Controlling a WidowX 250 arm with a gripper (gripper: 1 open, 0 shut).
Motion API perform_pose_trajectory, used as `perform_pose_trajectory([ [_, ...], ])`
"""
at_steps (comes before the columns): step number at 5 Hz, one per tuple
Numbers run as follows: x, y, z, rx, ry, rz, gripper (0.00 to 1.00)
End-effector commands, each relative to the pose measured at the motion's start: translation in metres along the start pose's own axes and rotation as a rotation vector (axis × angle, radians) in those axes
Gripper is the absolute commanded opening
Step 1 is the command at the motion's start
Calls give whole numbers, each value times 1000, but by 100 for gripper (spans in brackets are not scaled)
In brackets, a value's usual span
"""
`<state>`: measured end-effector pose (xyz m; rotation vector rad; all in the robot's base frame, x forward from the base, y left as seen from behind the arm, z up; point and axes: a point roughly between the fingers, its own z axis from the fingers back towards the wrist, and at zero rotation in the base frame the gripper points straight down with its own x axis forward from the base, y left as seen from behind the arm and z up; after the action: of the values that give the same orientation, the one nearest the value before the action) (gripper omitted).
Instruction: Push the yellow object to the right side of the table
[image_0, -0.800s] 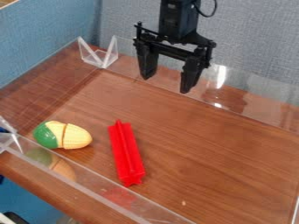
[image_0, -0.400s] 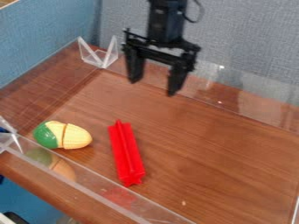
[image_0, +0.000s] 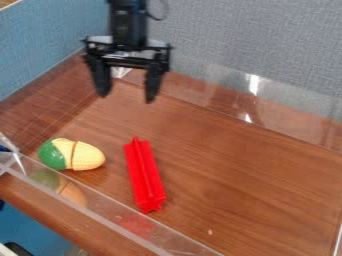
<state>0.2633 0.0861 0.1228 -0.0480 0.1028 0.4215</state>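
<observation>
Yellow object (image_0: 71, 154) lies at the table's (image_0: 227, 150) eight o'clock; the gripper (image_0: 124, 86), jaws wide and empty, hovers toward eleven. Pushed rightward, it would probably jam against the red bar (image_0: 144, 173) alongside.

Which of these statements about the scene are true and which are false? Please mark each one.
1. The end effector is open. True.
2. The end effector holds the yellow object. False: it holds nothing and hangs apart from it, toward the table's far side.
3. The red bar lies to the right of the yellow object. True.
4. The yellow object rests on top of the red bar. False: both lie on the table, apart from each other.
5. The yellow object has a green end. True.
</observation>
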Motion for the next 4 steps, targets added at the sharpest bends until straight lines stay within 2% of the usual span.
perform_pose_trajectory([
  [1,-9,13,19,-37,-91,128,100],
  [2,-17,20,16,-50,-112,227,100],
  [3,-18,22,10,-51,-121,290,100],
  [4,-23,20,-12,-49,-128,380,100],
])
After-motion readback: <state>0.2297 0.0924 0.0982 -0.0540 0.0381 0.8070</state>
